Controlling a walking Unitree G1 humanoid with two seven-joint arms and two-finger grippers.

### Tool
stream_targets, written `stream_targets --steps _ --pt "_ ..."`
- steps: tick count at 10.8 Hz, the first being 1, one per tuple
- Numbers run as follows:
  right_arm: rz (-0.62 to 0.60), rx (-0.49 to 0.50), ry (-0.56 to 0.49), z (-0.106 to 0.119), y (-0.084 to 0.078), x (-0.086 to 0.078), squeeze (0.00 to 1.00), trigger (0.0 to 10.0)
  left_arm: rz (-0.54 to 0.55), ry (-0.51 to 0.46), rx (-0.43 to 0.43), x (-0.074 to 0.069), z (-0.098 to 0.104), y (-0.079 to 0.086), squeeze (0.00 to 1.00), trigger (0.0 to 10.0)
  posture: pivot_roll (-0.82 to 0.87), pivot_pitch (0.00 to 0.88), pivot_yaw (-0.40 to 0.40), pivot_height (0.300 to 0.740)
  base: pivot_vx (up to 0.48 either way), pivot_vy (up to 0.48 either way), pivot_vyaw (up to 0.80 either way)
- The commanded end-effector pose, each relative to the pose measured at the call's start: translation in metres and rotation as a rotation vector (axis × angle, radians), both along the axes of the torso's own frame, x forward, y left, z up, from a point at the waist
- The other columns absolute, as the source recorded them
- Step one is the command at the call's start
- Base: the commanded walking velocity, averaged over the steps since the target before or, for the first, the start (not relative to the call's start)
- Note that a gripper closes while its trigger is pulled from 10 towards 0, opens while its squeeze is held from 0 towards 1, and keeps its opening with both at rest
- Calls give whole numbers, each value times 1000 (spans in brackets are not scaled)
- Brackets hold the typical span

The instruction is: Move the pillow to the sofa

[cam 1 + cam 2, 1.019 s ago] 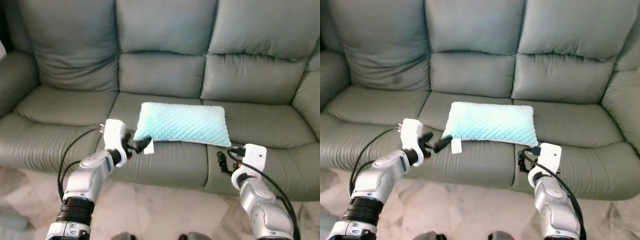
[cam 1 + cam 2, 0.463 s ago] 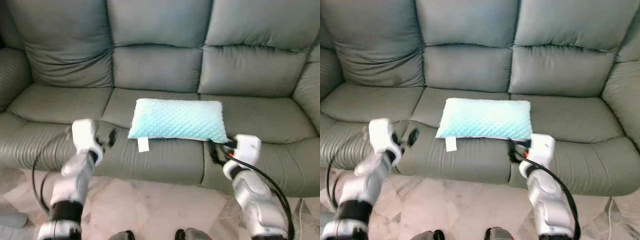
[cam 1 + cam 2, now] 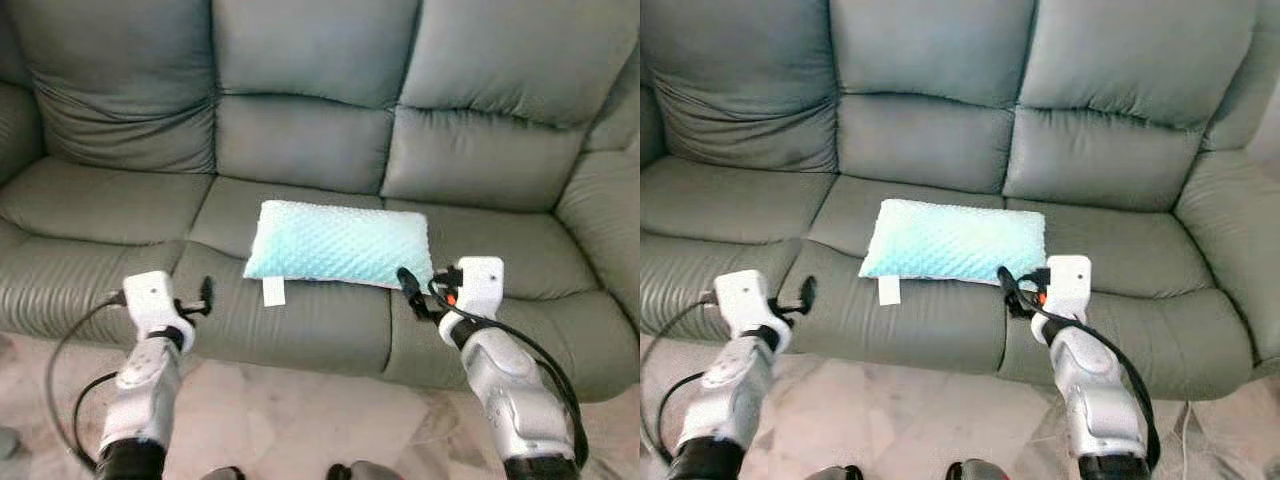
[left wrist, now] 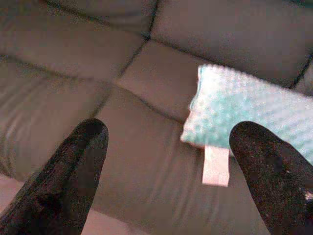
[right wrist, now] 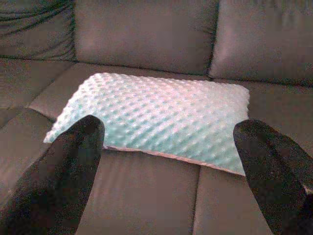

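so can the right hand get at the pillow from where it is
Probably yes: the right hand is open beside the pillow at its near right corner, with nothing between them on the sofa.

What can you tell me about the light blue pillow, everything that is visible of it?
The pillow is a rectangular cushion in pale aqua, with a soft-looking fabric covered in small raised dots. A white tag hangs from its front corner on the robot's left. It lies flat on the middle seat of the grey-green sofa, long side across, its right end reaching over the seam toward the next seat. Only the sofa touches it. The open left gripper and open right gripper are both near it without contact.
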State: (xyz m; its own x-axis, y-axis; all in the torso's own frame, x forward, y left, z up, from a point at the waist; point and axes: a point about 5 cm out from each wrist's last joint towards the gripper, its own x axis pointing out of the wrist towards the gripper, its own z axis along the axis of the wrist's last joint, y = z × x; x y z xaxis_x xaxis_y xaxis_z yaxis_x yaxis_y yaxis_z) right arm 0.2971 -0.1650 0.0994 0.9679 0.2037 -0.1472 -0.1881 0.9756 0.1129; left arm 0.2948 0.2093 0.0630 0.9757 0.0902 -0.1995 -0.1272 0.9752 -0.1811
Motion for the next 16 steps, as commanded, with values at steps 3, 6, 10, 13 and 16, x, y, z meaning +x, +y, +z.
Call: stream_targets --steps 3,6,10,13,16 --pt "-123 26 -66 0 -13 -12 0 10000 -109 -131 231 -9 25 4 0 10000 -124 135 -61 740 0 0 0" --pt "-256 75 3 -22 -28 -48 0 10000 -179 -167 284 -7 39 20 0 10000 -144 145 -12 740 0 0 0" --pt "-217 96 -10 -18 -20 -55 0 10000 -442 -50 242 -5 28 7 0 10000 -167 160 -4 740 0 0 0" --pt "-163 53 -45 -2 -20 -68 0 10000 -445 -16 244 -14 36 22 0 10000 -180 177 7 740 0 0 0" --pt "-94 -43 -89 31 -37 -77 0 10000 -504 35 342 -54 40 45 0 10000 -154 180 27 740 0 0 0"
